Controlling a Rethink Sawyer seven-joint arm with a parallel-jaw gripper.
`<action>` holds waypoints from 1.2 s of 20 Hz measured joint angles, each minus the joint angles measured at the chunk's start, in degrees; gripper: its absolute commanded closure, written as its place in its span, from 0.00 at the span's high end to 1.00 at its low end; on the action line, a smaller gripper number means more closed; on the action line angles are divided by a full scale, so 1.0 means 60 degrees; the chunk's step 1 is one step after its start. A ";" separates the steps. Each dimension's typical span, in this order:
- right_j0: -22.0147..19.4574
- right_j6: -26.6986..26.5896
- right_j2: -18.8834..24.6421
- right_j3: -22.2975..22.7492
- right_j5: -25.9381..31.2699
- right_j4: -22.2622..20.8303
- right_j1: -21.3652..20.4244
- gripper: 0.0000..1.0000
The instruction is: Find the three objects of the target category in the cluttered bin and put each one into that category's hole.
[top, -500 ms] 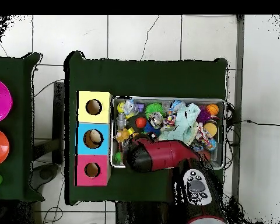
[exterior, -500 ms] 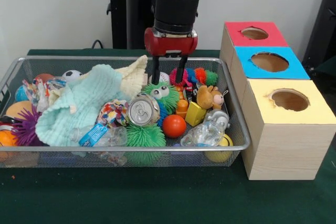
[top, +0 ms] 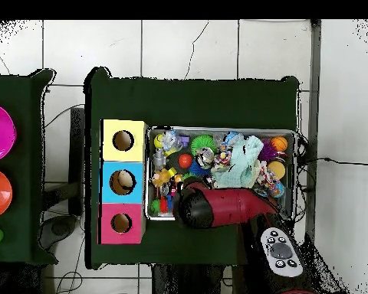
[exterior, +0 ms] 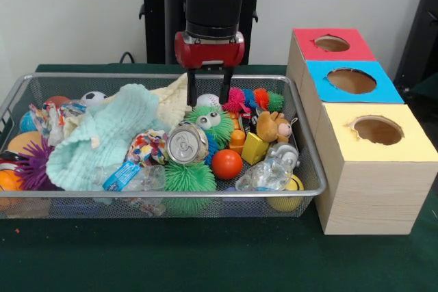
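At the left of the front view, the wire-mesh bin (exterior: 311, 169) on the green bench (exterior: 205, 258) is filled with clutter, and a pale green cloth (exterior: 102, 135) covers much of its left half, so what lies beneath cannot be made out. Above the bin's far middle the gripper (exterior: 207, 91) is seen with fingers spread and nothing held between them. Further right, a brown plush animal (exterior: 272, 126) lies among spiky balls. The red-topped hole (exterior: 332, 43) is found farthest back.
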 measured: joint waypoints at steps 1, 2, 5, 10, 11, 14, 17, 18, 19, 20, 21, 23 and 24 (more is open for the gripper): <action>0.0023 0.0000 -0.0001 0.0028 0.0000 -0.0002 -0.0016 1.00; 0.0059 0.0000 0.0000 0.0064 0.0000 -0.0002 -0.0035 1.00; 0.0179 0.0000 0.0000 0.0156 0.0000 -0.0002 -0.0091 1.00; 0.0523 0.0000 0.0001 0.0385 0.0000 -0.0006 -0.0155 1.00; 0.0582 0.0000 0.0001 0.0413 0.0000 -0.0008 -0.0154 1.00; 0.0816 0.0000 0.0001 0.0519 0.0000 -0.0006 -0.0156 1.00; 0.1045 0.0000 -0.0003 0.0629 -0.0014 -0.0006 -0.0156 1.00; 0.1095 0.0000 -0.0006 0.0646 -0.0019 -0.0006 -0.0155 1.00; 0.1145 0.0000 -0.0008 0.0663 -0.0024 -0.0006 -0.0153 1.00; 0.1229 0.0000 -0.0008 0.0693 -0.0056 -0.0004 -0.0144 1.00; 0.1313 0.0000 -0.0008 0.0722 -0.0089 -0.0002 -0.0136 1.00; 0.1365 0.0000 -0.0007 0.0736 -0.0130 0.0000 -0.0113 1.00; 0.1433 0.0000 -0.0007 0.0736 -0.0193 0.0024 -0.0065 1.00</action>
